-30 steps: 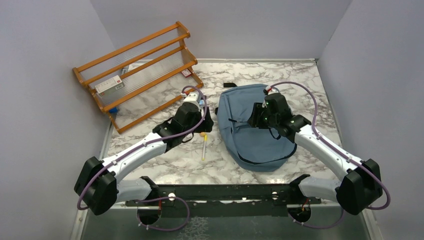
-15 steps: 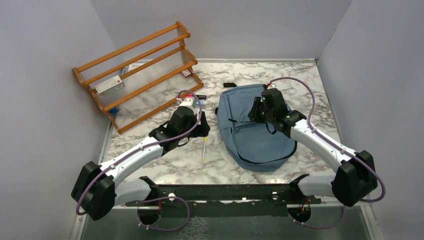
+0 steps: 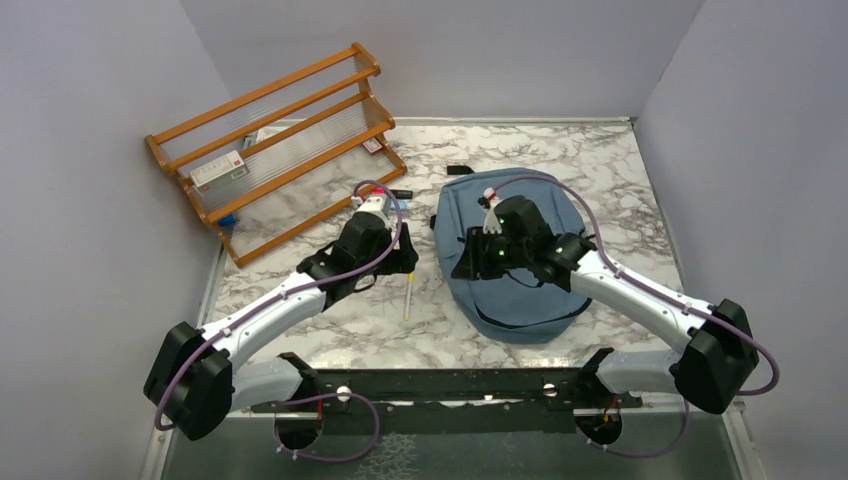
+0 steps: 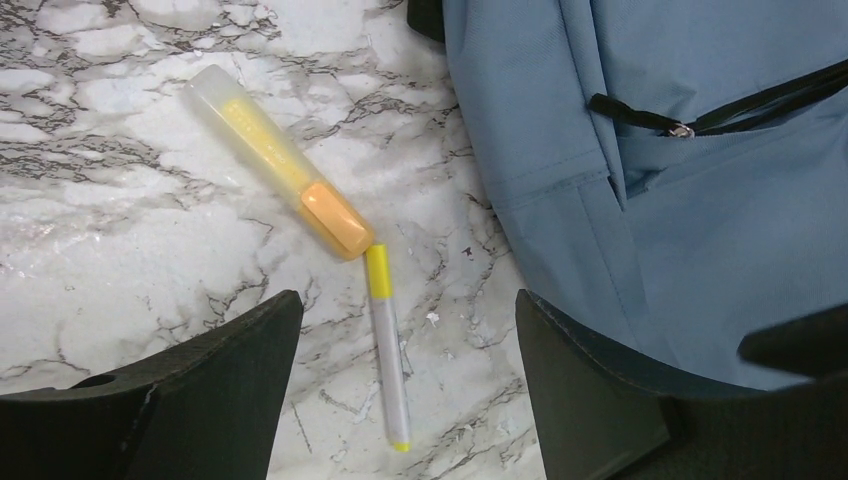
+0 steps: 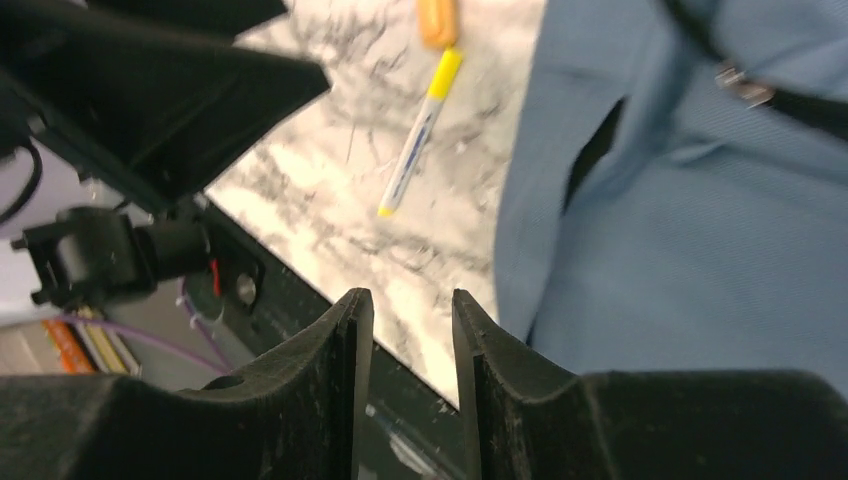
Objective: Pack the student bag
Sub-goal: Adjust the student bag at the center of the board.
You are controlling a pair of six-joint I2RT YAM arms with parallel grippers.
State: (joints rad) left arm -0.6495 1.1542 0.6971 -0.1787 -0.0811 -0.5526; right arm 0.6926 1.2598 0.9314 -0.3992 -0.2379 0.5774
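A white table (image 3: 620, 170) veined in grey marble is enclosed by plain pale lilac-grey walls (image 3: 450, 50) at its far, left and right edges. One student bag (image 3: 520, 300) is laid flat between the middle of the table and its right edge. It is made of soft dusty-blue fabric, rounded in outline, and crossed by a black zipper (image 4: 720, 110). A black strap (image 3: 460, 169) is seen at its far end.

One wooden rack (image 3: 270, 140) is set in the far left corner, with a white box (image 3: 217, 172) on it. Two pens are counted near the middle of the table, just left of the bag: a yellow highlighter (image 4: 275, 160) and a thin white marker (image 4: 387, 360), end to end, touching or nearly so.

The left gripper (image 4: 410, 340) is spread wide above the pens, with nothing held. The right gripper (image 5: 412, 330) is parted only narrowly over the bag's left edge, with nothing between its fingers.
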